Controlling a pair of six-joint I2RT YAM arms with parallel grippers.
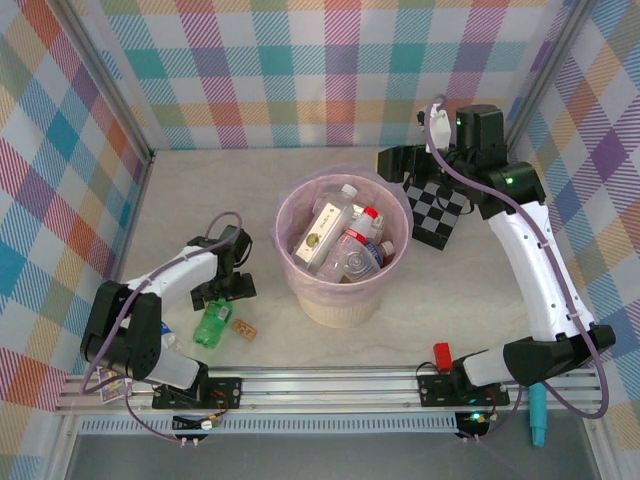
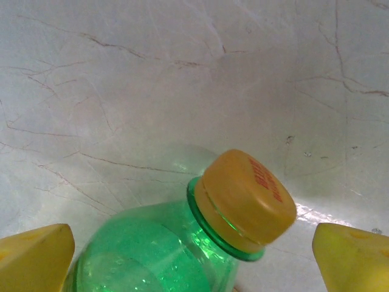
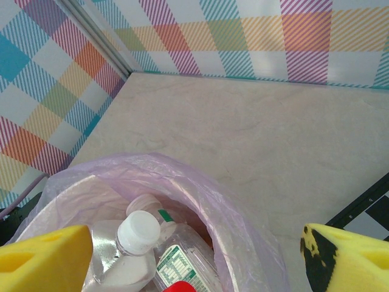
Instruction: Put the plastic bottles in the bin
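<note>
A green plastic bottle [image 1: 212,325] with a yellow cap [image 2: 246,198] lies on its side on the table at the near left. My left gripper [image 1: 226,287] hangs open right over it, and its yellow fingertips [image 2: 36,255] stand wide on either side of the bottle's shoulder [image 2: 152,249] without touching it. The round cream bin [image 1: 288,232] with its pink bag stands mid-table and holds several clear bottles [image 1: 345,250]. My right gripper [image 1: 400,163] is open and empty, up beyond the bin's far right rim [image 3: 200,182]. It looks down on a white-capped bottle [image 3: 138,231] inside.
A small brown block [image 1: 244,328] lies just right of the green bottle. A black-and-white checkerboard [image 1: 437,210] lies right of the bin, below the right wrist. Plaid walls close off the left, back and right sides. The arms' rail runs along the near edge.
</note>
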